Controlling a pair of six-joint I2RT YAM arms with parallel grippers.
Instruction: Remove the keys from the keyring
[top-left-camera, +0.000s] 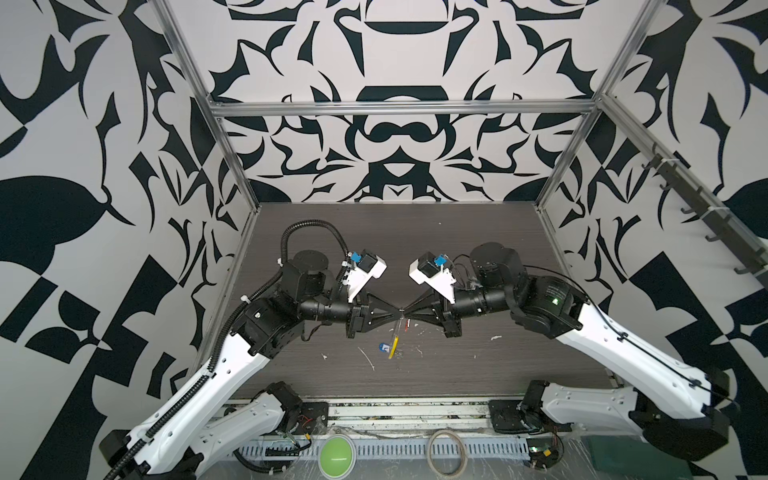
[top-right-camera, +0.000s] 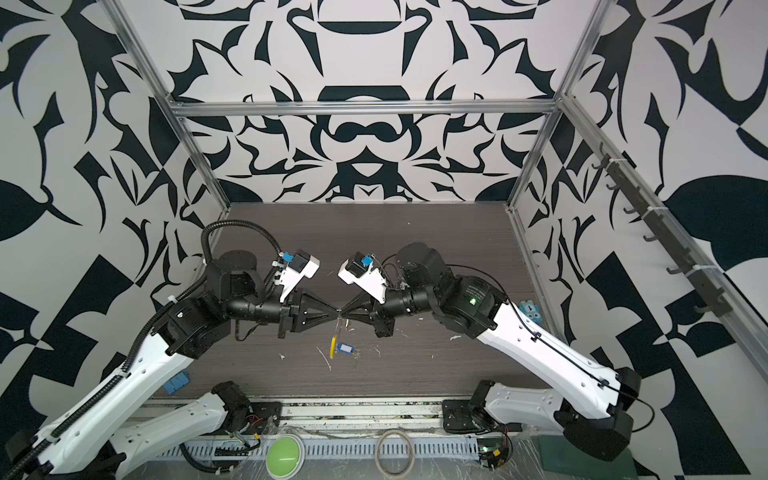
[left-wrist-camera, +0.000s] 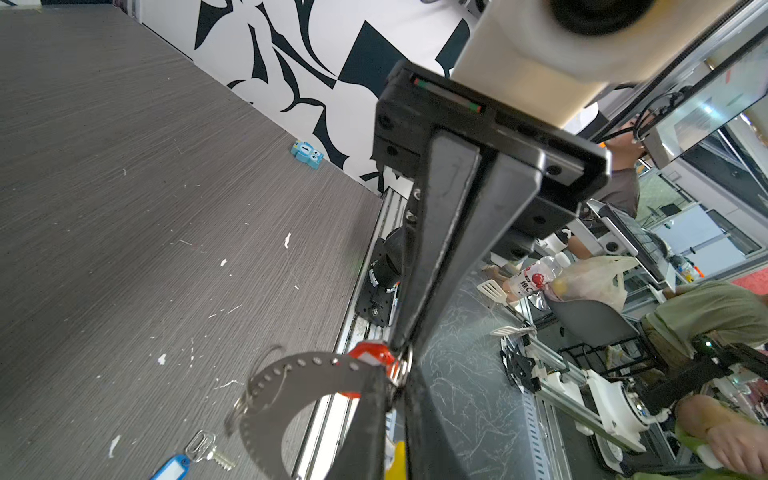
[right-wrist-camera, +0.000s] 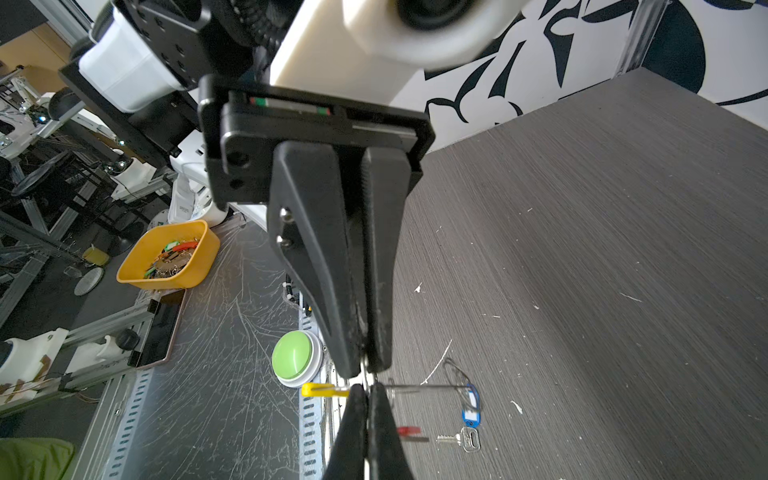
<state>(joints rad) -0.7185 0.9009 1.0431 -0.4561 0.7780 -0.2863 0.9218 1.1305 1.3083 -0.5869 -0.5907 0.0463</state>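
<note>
Keyring over table; yellow bin holds coloured key tags.

Both arms rise from bases along the bench's near edge and fold inward, the left arm from the near-left corner, the right arm from the near-right. Their wrists lie level above the middle of the bench, aimed straight at each other, so the left gripper and right gripper meet tip to tip in the air. The right's jaws are pressed together on the keyring; the left's fingers stand nearly together, whatever they pinch hidden
</note>
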